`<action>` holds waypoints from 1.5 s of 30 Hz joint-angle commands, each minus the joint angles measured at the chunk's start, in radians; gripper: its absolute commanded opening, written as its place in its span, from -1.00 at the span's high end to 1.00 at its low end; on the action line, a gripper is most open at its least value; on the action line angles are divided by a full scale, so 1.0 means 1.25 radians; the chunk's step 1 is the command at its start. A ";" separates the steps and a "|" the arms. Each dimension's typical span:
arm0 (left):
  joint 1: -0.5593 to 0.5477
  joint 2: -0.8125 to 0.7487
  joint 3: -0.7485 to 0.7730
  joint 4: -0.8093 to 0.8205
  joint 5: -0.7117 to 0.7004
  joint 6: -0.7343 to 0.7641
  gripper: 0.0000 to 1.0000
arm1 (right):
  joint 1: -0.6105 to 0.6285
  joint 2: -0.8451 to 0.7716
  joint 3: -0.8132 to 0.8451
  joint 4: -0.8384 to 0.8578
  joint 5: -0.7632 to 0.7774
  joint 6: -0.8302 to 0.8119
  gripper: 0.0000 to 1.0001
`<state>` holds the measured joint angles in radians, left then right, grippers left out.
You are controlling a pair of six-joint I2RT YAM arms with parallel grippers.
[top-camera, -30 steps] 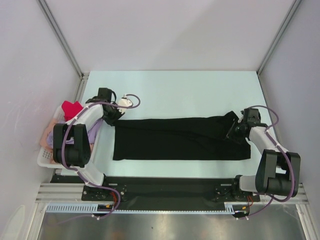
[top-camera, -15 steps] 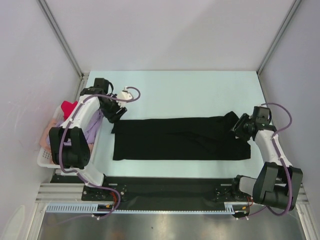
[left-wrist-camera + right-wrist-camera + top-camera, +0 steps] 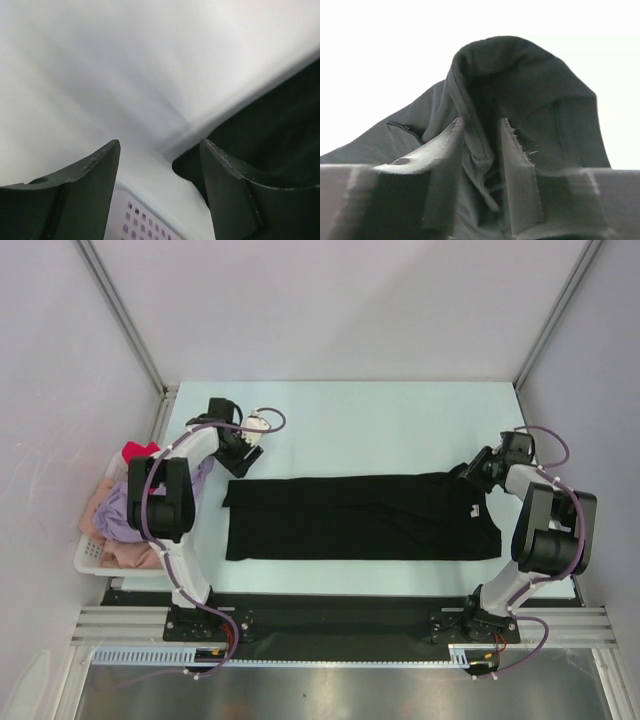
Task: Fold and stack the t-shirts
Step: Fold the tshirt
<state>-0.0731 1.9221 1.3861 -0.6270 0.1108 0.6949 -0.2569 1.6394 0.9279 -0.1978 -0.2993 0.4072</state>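
Black t-shirt (image 3: pixel 350 520) is lying flat across the middle of the pale table (image 3: pixel 380 420), folded lengthwise into a long band that is running from left to right. A small pale mark (image 3: pixel 474 508) is showing on the cloth near its right end.

Right gripper (image 3: pixel 468 472) is sitting at the band's far right corner. In the right wrist view its fingers (image 3: pixel 445 150) are standing narrowly apart and closing around a raised fold of the black cloth, which is arching up above the tips.

Left gripper (image 3: pixel 238 447) is sitting just beyond the band's far left corner. In the left wrist view its fingers (image 3: pixel 90 185) are standing wide apart, with bare table, a strip of white lattice and a corner of the black cloth showing between them. The rest of the black cloth is lying off to one side, partly behind one finger; whether that finger is touching it cannot be told.

White lattice basket (image 3: pixel 88 558) is resting at the table's left edge, beside the left arm. It is holding a loose heap: a red t-shirt (image 3: pixel 138 451) at the far end, a lavender t-shirt (image 3: pixel 118 508) in the middle and a pale pink t-shirt (image 3: pixel 130 556) at the near end.
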 commanded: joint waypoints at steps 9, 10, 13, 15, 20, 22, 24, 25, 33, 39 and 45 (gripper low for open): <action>-0.004 0.038 -0.039 0.035 0.102 -0.005 0.99 | -0.042 0.056 0.021 0.109 0.012 0.041 1.00; -0.002 0.037 -0.046 0.038 0.099 -0.009 0.99 | -0.045 0.048 0.022 0.106 0.017 0.038 1.00; 0.017 0.031 -0.066 0.077 0.046 -0.037 0.99 | -0.048 0.038 0.015 0.098 0.043 0.044 1.00; 0.030 0.029 -0.069 0.098 0.013 -0.055 1.00 | -0.052 0.036 0.006 0.105 0.049 0.050 1.00; 0.034 0.014 -0.084 0.109 0.011 -0.067 0.99 | -0.053 0.069 0.011 0.080 0.057 0.053 1.00; 0.034 -0.001 -0.088 0.116 0.007 -0.067 0.99 | -0.057 0.067 0.010 0.066 0.072 0.056 0.89; 0.034 -0.012 -0.085 0.106 0.030 -0.066 0.99 | -0.057 0.043 0.010 0.053 0.080 0.056 0.65; 0.034 -0.016 -0.082 0.099 0.046 -0.057 0.99 | -0.057 0.035 0.011 0.049 0.082 0.051 0.33; 0.033 -0.072 -0.055 0.093 0.125 -0.092 0.13 | -0.057 -0.089 0.028 -0.086 0.151 0.037 0.08; 0.033 -0.102 -0.061 0.055 0.220 -0.076 -0.18 | -0.112 -0.247 -0.034 -0.220 0.228 0.080 0.05; 0.020 -0.052 -0.088 0.044 0.191 -0.028 -0.29 | -0.160 -0.431 -0.168 -0.287 0.269 0.121 -0.08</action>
<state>-0.0395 1.8465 1.2884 -0.5484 0.3218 0.6155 -0.4526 1.1671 0.7673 -0.4564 -0.0265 0.5159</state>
